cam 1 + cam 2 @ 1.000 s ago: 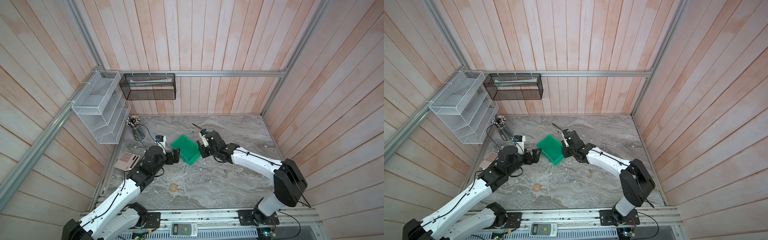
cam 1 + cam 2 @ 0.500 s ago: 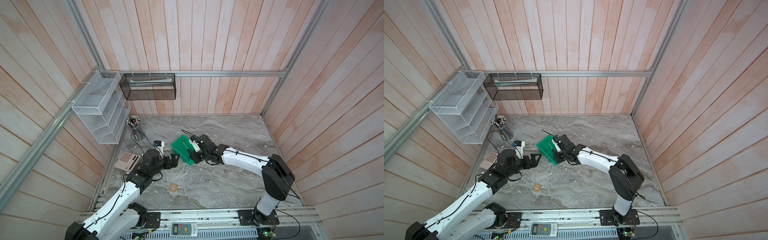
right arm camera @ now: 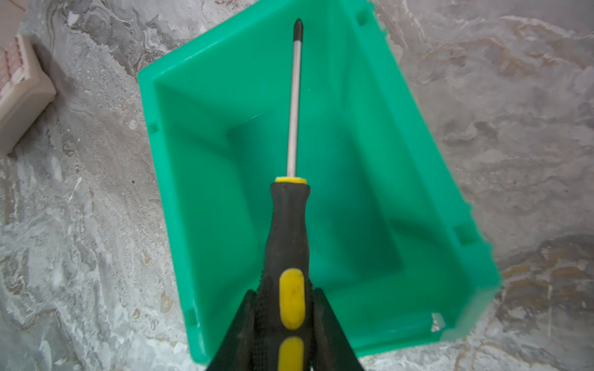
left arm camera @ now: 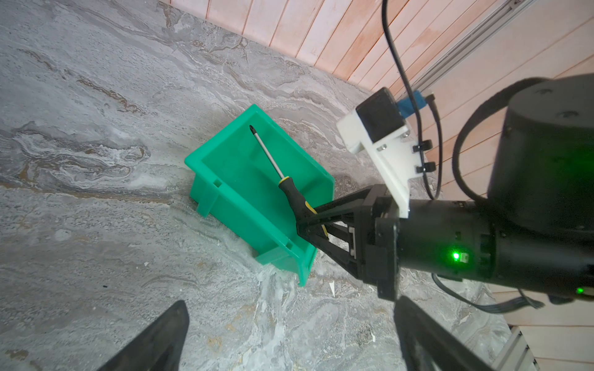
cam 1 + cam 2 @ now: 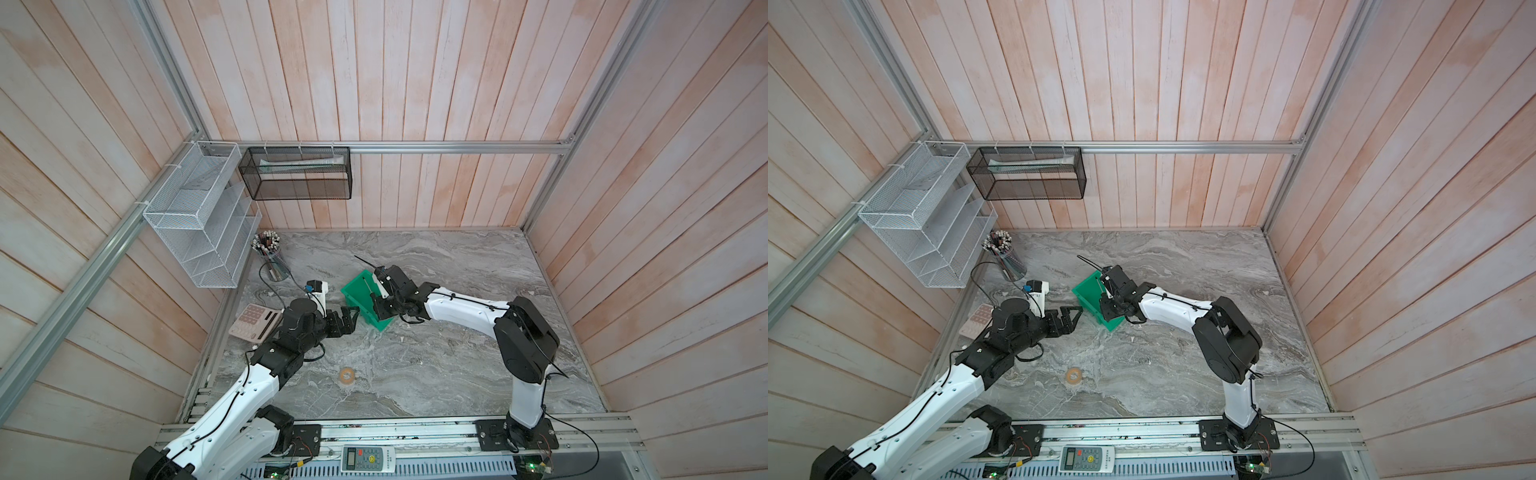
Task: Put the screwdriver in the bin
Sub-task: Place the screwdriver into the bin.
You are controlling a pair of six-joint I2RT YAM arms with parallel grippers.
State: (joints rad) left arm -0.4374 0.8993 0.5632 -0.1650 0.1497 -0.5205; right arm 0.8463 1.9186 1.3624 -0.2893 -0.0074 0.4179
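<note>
Above the green bin, screwdriver held aloft.
Silver shaft, dark tip, black handle with yellow inlays; right gripper clamped on handle; left gripper spread, empty.

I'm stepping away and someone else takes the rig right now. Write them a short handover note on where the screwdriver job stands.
Left gripper: open, empty, low beside the bin, apart from it.
Right gripper: shut on the screwdriver, gripping its black-and-yellow handle.
Screwdriver: held over the bin's open top, shaft pointing along its length; it appears clear of the bin's floor.
Bin: upright on the table, nothing in it.
Done: screwdriver picked up and brought over the bin.
Left: probably lower it a little, open the right gripper, then pull the arm back.
</note>
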